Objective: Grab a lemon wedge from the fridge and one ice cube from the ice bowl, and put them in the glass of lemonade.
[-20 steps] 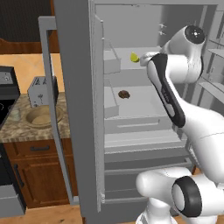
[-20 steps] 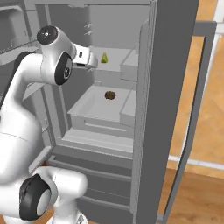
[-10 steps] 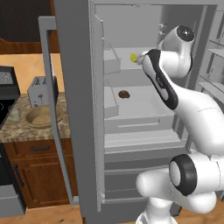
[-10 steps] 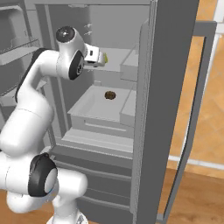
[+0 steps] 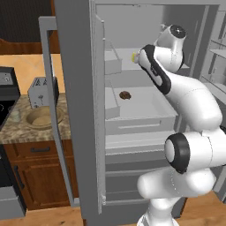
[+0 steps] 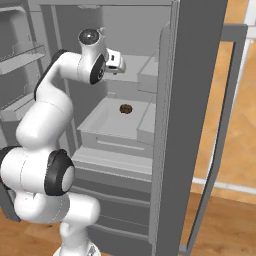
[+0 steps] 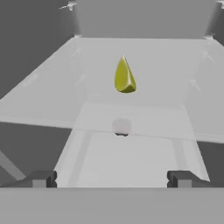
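Inside the open fridge (image 5: 79, 88), lemon wedge (image 7: 124, 76) lies ungrasped; tool (image 7: 111, 178) spread, short of it; ice unfetched.

upper fridge shelf (image 7: 131, 57): small yellow-green lemon wedge (image 7: 124, 76) lies ahead of the jaws | lower tray (image 5: 145, 110): small dark brown lump (image 5: 125, 95), below the jaws | speckled stone counter (image 5: 31, 132): silver toaster (image 5: 42, 92), tan round ice bowl (image 5: 40, 116)

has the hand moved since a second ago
Yes. Against the fixed brown lump on the lower shelf, the open hand has risen and swung left, toward the lemon wedge on the upper fridge shelf.
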